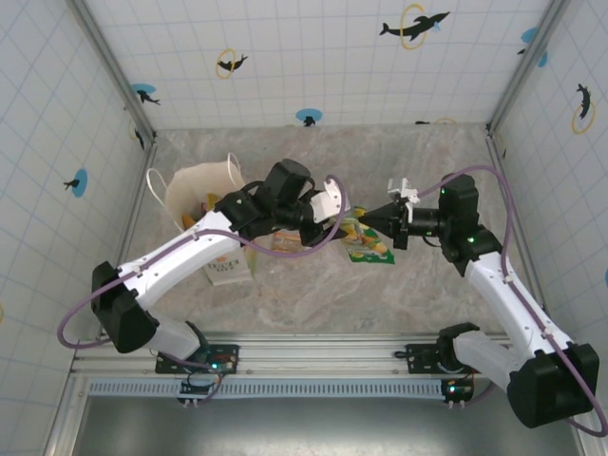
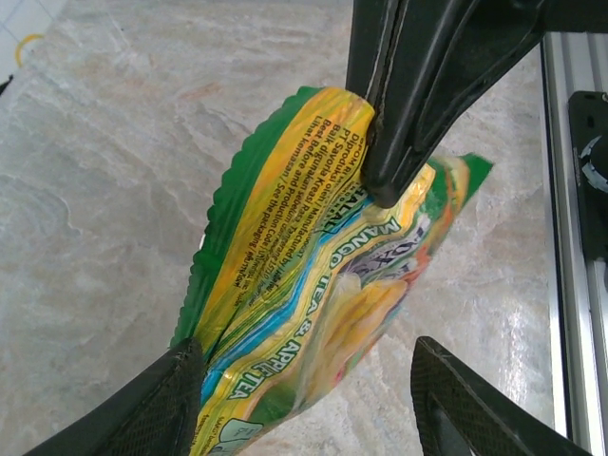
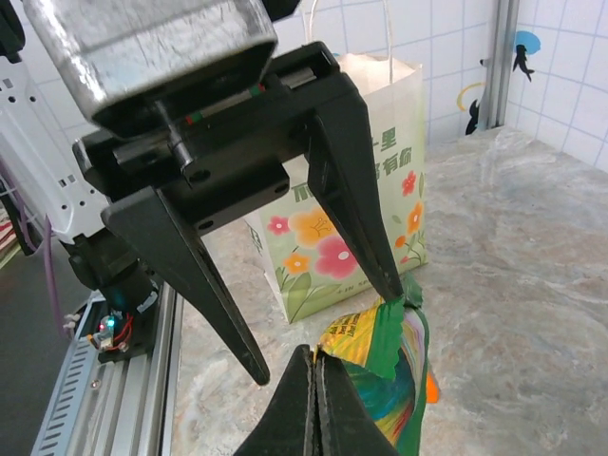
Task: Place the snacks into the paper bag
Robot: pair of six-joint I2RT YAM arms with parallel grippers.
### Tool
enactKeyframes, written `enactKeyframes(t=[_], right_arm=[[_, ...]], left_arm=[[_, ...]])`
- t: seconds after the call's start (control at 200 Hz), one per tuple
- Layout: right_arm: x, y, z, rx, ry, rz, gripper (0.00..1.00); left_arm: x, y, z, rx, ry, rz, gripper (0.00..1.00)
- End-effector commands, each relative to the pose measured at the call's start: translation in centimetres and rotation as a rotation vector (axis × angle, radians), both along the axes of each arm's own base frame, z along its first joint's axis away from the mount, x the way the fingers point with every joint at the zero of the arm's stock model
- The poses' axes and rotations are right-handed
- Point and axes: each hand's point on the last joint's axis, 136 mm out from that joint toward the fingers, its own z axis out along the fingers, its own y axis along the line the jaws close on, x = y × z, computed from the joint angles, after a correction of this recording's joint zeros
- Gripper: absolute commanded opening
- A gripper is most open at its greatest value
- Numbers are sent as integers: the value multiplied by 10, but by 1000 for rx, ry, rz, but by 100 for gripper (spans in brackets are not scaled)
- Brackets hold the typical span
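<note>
- Paper bag (image 1: 190, 180) stood upright at the left of the marble-patterned table (image 1: 446, 171), mouth open and thin white loop handles up. The right wrist view showed its flower print (image 3: 380, 142).
- The left arm curved in front of the bag toward the table's middle.
- The left gripper (image 1: 344, 220) was released. In its own wrist view its two black fingers (image 2: 171, 408) were spread wide on either side of the snack packet without touching it. From the right wrist view the same open fork (image 3: 331, 334) hung just in front of the bag.
- The snack packet (image 1: 369, 245), green-edged and yellow with "MANGO TEA & APPLE TEA" printed on it (image 2: 304, 285), was near the table's centre, to the right of the bag and outside it. Whether its lower end touched the marble could not be told.
- The right gripper (image 1: 378, 218) was clenched on the packet's upper green edge (image 3: 389, 380), its fingers pressed together (image 3: 313, 380). In the left wrist view its black tip (image 2: 389, 180) bit into the packet from above.
</note>
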Motion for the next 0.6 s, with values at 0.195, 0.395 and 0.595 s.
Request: enactKeyframes(t=[0.195, 0.395, 0.595], right_arm=[[-4, 1, 4, 13, -58, 41, 0], [-10, 2, 8, 29, -59, 86, 0], [-12, 4, 9, 45, -57, 114, 0]], left_arm=[[-3, 5, 11, 25, -50, 0, 68], [-7, 20, 32, 2, -124, 18, 73], [-7, 21, 20, 30, -132, 0, 74]])
